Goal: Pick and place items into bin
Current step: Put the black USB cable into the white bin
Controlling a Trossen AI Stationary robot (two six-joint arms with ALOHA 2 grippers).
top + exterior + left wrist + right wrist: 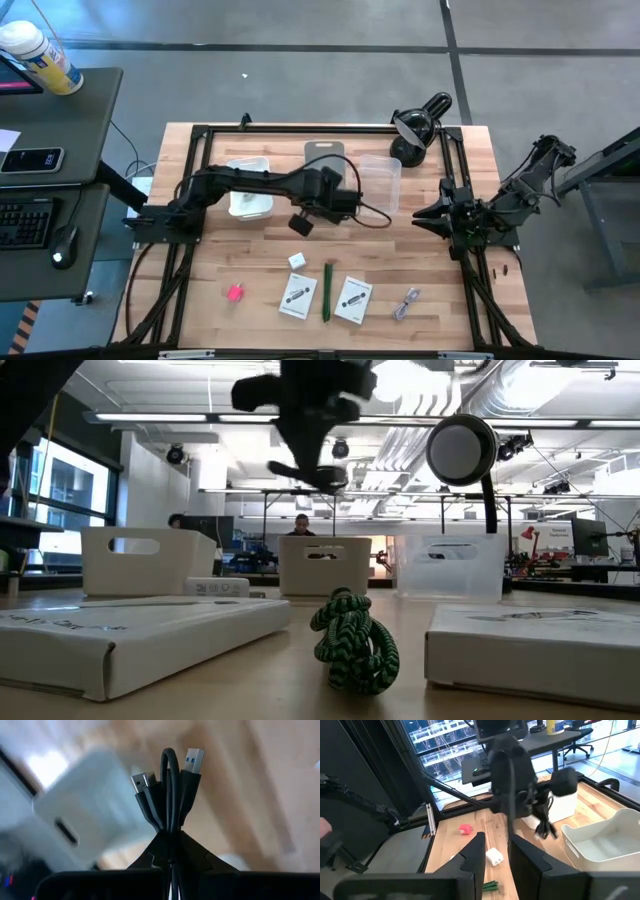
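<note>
My left gripper (343, 203) hangs over the middle of the table, in front of the bins, shut on a folded black cable (170, 790). Its three plug ends (192, 760) stick out past the fingertips. On the near part of the table lie a pink block (236, 292), a white cube (297, 261), a green cord (327, 290), two white cards (298, 297) and small silvery pieces (407, 303). My right gripper (497, 852) waits open at the table's right, pointing toward the left arm. My left gripper pinches the cable's folded bundle (170, 827) between its two fingers, with several strands side by side. The fingers slant steeply down from above. The cable is lifted clear of the table.
Along the far edge stand a white bin (250, 186), a grey bin (323, 156) and a clear bin (381, 180). A black desk lamp (420, 125) stands at the far right corner. A black frame (190, 180) runs around the table's edges. People sit in the room behind.
</note>
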